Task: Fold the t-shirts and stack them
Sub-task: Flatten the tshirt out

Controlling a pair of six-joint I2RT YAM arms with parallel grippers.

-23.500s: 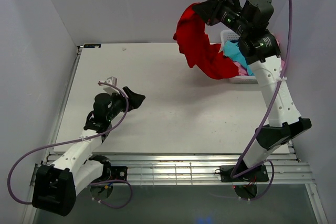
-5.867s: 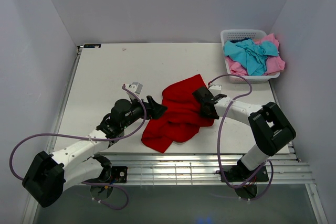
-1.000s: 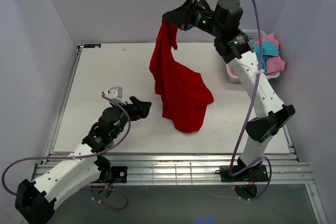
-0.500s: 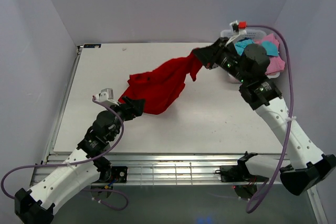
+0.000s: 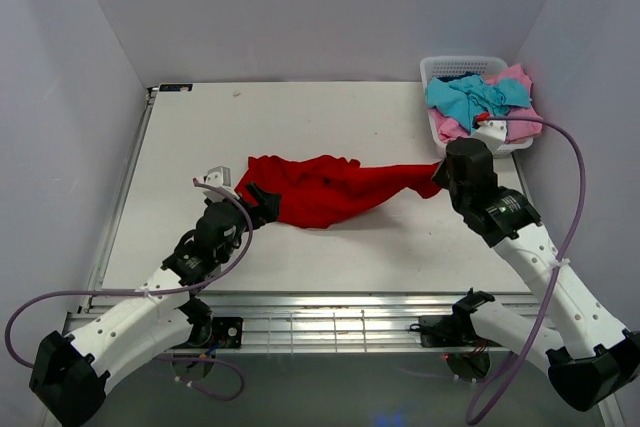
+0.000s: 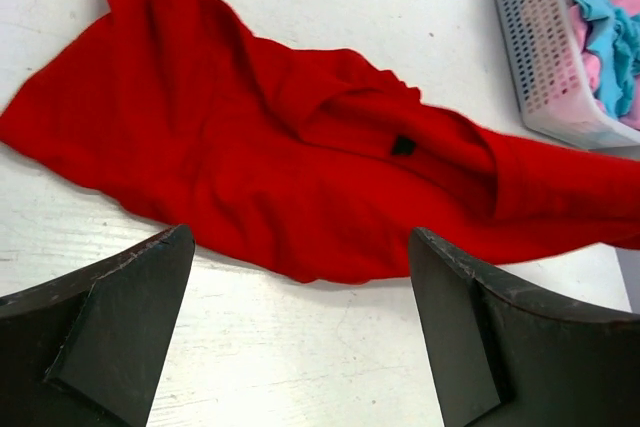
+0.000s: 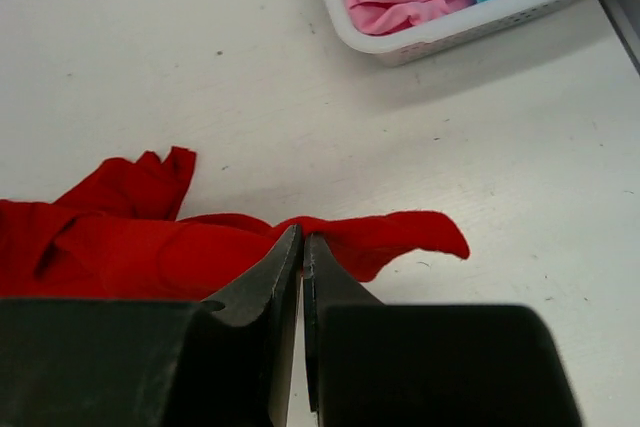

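Observation:
The large red t-shirt [image 5: 325, 187] lies crumpled and stretched sideways across the middle of the table. My right gripper [image 7: 302, 239] is shut on the shirt's right-hand edge [image 7: 390, 237]; in the top view that gripper [image 5: 437, 175] sits low over the table. My left gripper [image 5: 265, 203] is open just off the shirt's left end, with bare table between its fingers [image 6: 120, 322]; the red cloth [image 6: 280, 167] lies just ahead of them. Turquoise [image 5: 470, 99] and pink [image 5: 520, 117] t-shirts fill the basket.
The white lattice basket [image 5: 452, 67] stands at the back right corner, also seen as a basket [image 7: 440, 32] beyond my right gripper and as a basket [image 6: 540, 57] at the upper right of the left wrist view. Grey walls close in on three sides.
My right arm swung down from high above the table and drew the red shirt rightwards; the shirt went from hanging to lying stretched on the table. The left gripper stayed open near its left end.

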